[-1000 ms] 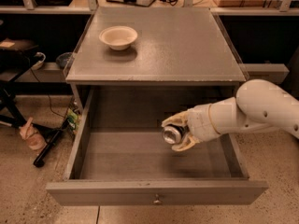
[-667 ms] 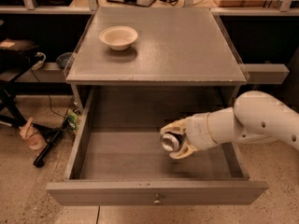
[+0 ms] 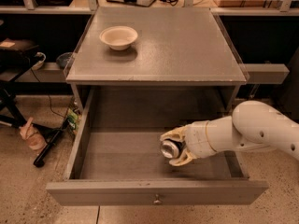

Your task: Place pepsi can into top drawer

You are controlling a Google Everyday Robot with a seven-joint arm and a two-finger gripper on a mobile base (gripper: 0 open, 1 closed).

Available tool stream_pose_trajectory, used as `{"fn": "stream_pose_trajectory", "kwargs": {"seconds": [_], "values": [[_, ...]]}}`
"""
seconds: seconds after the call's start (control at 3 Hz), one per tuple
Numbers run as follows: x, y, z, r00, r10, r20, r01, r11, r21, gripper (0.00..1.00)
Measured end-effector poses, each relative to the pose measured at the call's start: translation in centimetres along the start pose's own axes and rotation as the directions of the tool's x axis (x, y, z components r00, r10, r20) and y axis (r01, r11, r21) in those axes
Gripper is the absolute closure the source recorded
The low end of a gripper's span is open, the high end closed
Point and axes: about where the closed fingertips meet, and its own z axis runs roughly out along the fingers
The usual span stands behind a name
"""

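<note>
The top drawer [image 3: 117, 157] is pulled fully open, with its flat front panel and small round knob [image 3: 157, 200] nearest the camera. My gripper [image 3: 172, 148] reaches in from the right on a white arm and sits low inside the drawer, right of centre. It is shut on the pepsi can [image 3: 170, 148], which lies on its side between the pale fingers with its silver end facing left. Most of the can's dark body is hidden by the fingers.
A white bowl [image 3: 118, 37] stands at the back left of the cabinet top [image 3: 187, 45]. To the left on the floor lie cables, a dark pole and a small pink object [image 3: 31, 136]. A shelf runs behind the cabinet.
My gripper with the can has moved down and slightly towards the drawer's front, lower inside the drawer. The bowl and drawer have not moved.
</note>
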Motion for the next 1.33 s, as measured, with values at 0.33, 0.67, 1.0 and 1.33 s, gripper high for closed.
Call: {"fn": "stream_pose_trajectory", "kwargs": {"seconds": [0.33,0.67,1.0,1.33], "values": [[0.4,0.7,0.3,1.000,0.018,-0.011,-0.018,0.9998,-0.005,1.00],[1.4,1.2,1.2,0.999,0.037,-0.019,-0.038,0.9990,-0.025,1.00],[1.4,1.2,1.2,0.999,0.038,-0.019,-0.039,0.9989,-0.026,0.82],[1.5,0.6,1.3,0.999,0.033,-0.023,-0.034,0.9989,-0.031,0.59]]}}
